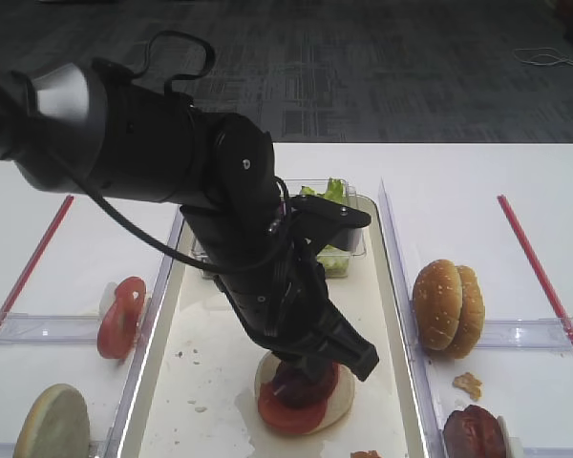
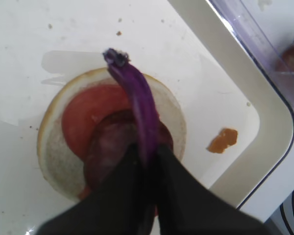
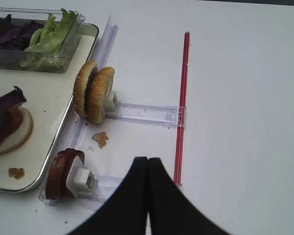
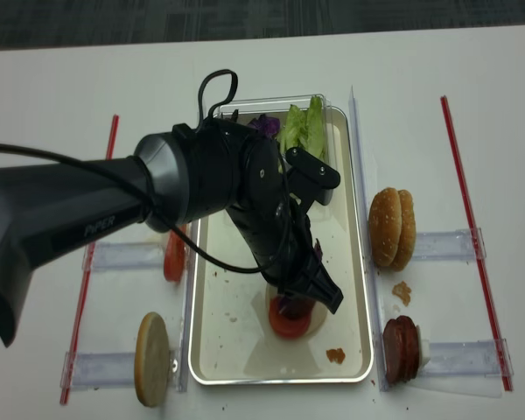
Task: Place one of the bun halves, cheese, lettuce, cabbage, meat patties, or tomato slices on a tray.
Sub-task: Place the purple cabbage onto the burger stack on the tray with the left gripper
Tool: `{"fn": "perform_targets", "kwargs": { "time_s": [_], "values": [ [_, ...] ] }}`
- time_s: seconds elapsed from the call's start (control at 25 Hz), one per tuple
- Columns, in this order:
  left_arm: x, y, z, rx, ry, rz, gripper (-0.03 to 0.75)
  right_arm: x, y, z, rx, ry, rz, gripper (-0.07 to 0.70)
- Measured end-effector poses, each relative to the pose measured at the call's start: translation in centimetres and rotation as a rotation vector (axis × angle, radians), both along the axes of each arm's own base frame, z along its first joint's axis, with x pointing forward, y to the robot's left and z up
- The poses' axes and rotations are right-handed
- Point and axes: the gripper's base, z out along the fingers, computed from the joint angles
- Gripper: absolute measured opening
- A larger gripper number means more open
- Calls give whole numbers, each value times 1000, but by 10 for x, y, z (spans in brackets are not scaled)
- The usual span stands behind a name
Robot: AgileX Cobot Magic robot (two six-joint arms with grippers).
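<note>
Cabbage point(image 2: 137, 103) strip is pinched in the left gripper point(image 2: 146, 159) over the stacked bun half point(image 2: 56, 156), tomato and patty, lower centre of the tray point(image 4: 212, 350). Clear tub point(image 3: 19, 58), upper centre, holds lettuce point(image 3: 51, 32) and purple leaves. Right gripper point(image 3: 147, 164) fingers are pressed together, holding nothing.

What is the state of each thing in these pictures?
left gripper: shut on the cabbage, over the stack
right gripper: shut, empty
bottom bun: flat on the tray, tomato slice and meat patty on it
sesame bun halves: upright in holder
clear tub: open, holding lettuce
</note>
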Motion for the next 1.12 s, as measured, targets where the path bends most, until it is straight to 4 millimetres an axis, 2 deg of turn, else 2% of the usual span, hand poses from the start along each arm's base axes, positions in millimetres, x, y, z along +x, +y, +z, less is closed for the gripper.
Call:
{"fn": "perform_targets", "kwargs": {
  "time_s": [0.72,0.88,1.12],
  "values": [
    [-1,0,0,5,7,-1,43,0,0,0,0,0,0,13],
    [-1,1,0,8,11,-2,78,0,0,0,0,0,0,13],
    [-1,1,0,8,11,-2,171,0,0,0,0,0,0,13]
  ]
}}
